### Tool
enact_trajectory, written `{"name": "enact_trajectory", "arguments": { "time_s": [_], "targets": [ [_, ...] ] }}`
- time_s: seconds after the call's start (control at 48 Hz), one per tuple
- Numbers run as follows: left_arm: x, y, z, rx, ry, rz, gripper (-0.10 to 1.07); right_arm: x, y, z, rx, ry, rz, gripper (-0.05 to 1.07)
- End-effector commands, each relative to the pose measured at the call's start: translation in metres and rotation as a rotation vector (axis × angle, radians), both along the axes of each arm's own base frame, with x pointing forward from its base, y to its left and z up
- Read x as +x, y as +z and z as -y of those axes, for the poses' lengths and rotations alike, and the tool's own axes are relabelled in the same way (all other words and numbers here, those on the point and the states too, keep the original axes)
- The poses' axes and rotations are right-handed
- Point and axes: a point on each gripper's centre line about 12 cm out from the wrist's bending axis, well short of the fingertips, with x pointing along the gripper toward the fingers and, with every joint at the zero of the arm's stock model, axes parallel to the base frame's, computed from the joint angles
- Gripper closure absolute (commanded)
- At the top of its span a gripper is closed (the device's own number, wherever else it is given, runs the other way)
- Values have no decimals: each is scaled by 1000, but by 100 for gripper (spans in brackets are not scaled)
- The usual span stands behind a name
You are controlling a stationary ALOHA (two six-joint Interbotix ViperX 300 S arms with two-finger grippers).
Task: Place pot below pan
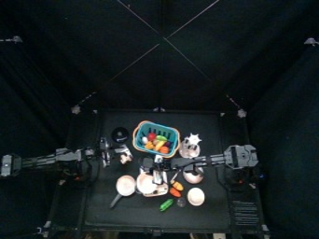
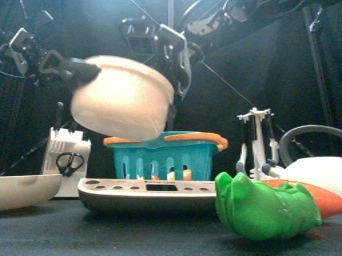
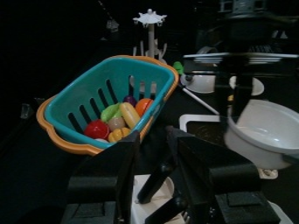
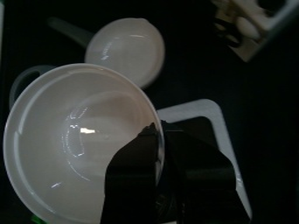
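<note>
The pot (image 2: 120,95) hangs tilted in the air above the table, its pale inside (image 4: 76,131) facing the right wrist camera. My right gripper (image 4: 158,171) is shut on the pot's rim, one jaw inside the bowl. From above, the pot (image 1: 149,184) is right beside the pan (image 1: 125,185). The pan (image 4: 128,48) lies on the table beyond the pot, its dark handle pointing toward the table's front edge. In the front view the pan (image 2: 20,188) sits low at the far left. My left gripper (image 3: 167,166) rests at the table's left, open by a narrow gap and holding nothing.
A teal basket (image 3: 111,96) with an orange rim holds toy fruit at mid table. A white toy induction cooker lies under the lifted pot. A flat white dish (image 1: 196,196) and green and orange toy vegetables (image 2: 274,208) lie at the front right. A white rack (image 1: 192,140) stands behind.
</note>
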Motion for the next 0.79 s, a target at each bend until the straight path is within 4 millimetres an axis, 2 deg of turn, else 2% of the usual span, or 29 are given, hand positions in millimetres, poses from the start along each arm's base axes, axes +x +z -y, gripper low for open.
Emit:
{"name": "enact_trajectory", "arguments": {
  "time_s": [0.0,0.125,0.292,0.438,0.771],
  "targets": [
    [2,6,-1,2,2,15,24,13,22,-21,-1,42,68,61],
    [2,5,-1,-2,3,15,24,29,12,-40,-1,75,67,61],
    [2,6,-1,-2,3,16,24,54,-6,-49,-3,83,48,61],
    [1,4,-1,-6,3,0,24,71,-14,-52,-3,86,27,60],
    [1,4,-1,-7,4,-3,24,83,-34,-53,1,81,-2,52]
  ]
}}
